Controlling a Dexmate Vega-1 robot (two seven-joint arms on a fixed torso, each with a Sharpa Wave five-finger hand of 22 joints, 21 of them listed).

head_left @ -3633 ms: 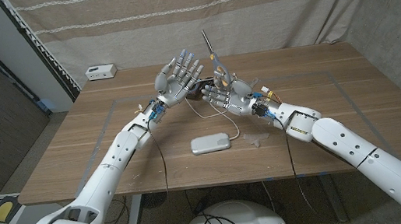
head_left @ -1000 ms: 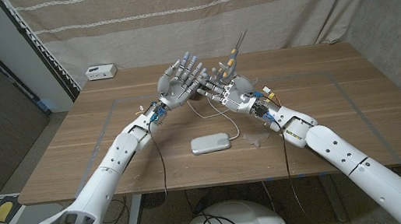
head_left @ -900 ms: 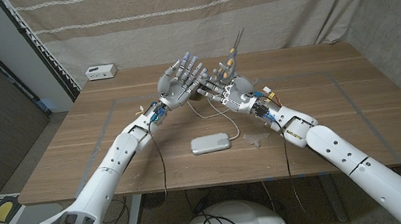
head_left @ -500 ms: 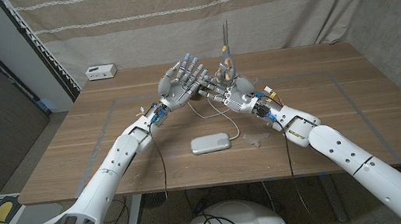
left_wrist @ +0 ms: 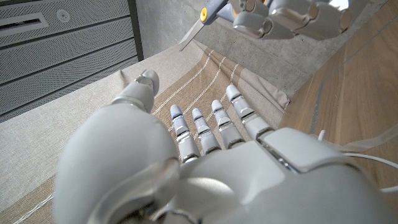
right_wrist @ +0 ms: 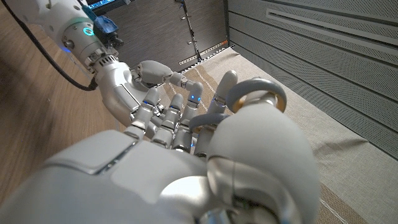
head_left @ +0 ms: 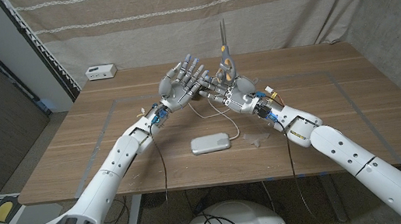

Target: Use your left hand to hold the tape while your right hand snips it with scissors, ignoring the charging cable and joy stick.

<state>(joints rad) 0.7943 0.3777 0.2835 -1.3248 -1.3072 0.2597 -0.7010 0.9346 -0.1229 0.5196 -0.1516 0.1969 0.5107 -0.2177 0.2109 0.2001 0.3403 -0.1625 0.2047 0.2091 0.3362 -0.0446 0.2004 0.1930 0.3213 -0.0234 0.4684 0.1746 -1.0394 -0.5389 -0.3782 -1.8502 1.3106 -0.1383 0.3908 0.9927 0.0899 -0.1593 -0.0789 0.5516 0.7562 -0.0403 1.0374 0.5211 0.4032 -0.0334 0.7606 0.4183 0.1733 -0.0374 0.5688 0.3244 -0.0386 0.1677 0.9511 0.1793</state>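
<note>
My right hand (head_left: 231, 92) is raised above the table's middle and grips the scissors (head_left: 223, 40), whose slightly open blades point straight up. Their grey handle loop (right_wrist: 258, 93) sits over my right hand's knuckles, and the blade tip (left_wrist: 193, 34) juts from the right hand (left_wrist: 292, 15). Just to the left, my left hand (head_left: 181, 85) is raised with its fingers spread upward and nothing visible in it; its straight fingers (left_wrist: 205, 127) reach toward the curtain. A dark object (head_left: 202, 90), perhaps the tape, shows between the two hands, mostly hidden.
A thin white cable (head_left: 213, 114) loops on the wooden table (head_left: 326, 110) under the hands. A flat white device (head_left: 211, 143) lies nearer the front edge, with a small clear scrap (head_left: 254, 142) beside it. A white box (head_left: 100, 71) stands at the back left corner.
The scissors' blades swung from leaning right to standing upright, after leaning left earlier. The right hand shifted slightly toward the left hand, whose fingers stay spread.
</note>
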